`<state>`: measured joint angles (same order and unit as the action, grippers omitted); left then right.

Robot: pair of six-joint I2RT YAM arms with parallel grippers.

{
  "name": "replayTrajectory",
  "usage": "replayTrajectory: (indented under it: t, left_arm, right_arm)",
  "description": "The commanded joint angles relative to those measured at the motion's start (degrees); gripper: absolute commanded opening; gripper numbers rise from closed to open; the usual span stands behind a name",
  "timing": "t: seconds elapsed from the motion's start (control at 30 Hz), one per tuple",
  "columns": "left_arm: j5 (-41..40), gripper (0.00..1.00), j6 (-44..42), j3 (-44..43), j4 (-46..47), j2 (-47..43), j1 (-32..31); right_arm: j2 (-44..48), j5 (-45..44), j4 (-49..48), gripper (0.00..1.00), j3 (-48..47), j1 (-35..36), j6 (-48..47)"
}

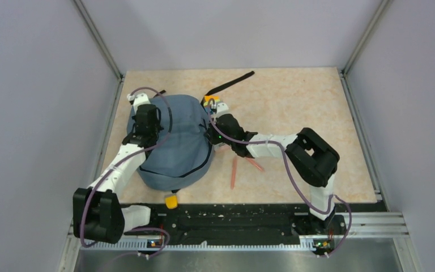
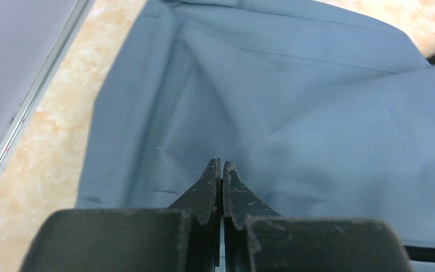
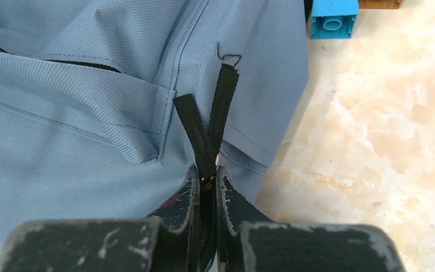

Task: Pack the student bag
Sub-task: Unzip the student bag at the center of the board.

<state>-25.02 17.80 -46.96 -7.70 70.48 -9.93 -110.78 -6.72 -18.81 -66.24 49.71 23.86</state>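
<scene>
Evidently I am only partway. The student bag (image 1: pixel 173 147) lies left of centre on the table (image 1: pixel 294 102). My left gripper (image 2: pixel 221 167) is shut above the bag, and my right gripper (image 3: pixel 207 173) pinches the black zipper pull (image 3: pixel 212 124). Pink sticks (image 1: pixel 243 167) and a yellow piece (image 1: pixel 171 202) lie outside, unpacked.

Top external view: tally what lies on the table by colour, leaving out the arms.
Slate-blue: 1, the student bag
Yellow: 2, a block at the near edge, another block by the bag's far side
Salmon-pink: 2, one stick and a second stick
Black: 1, a strap
Total: 6
</scene>
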Motion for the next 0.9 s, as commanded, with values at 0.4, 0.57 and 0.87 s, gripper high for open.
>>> replayTrajectory:
  t: [0.4,0.57,0.87]
  left_arm:
    - [0.4,0.0,7.9,6.0,-1.4,-10.9,19.0]
    - [7.7,0.0,7.8,7.4,-1.6,-12.2,19.1]
    - [24.2,0.12,8.7,7.2,-6.6,-17.6,18.8]
  right_arm:
    - [2.3,-6.2,2.8,0.0,-0.3,-3.6,-4.9]
    - [0.5,-3.6,3.8,0.0,-4.4,-4.6,-10.4]
    - [-5.8,1.3,5.2,0.0,-16.5,-8.1,-20.3]
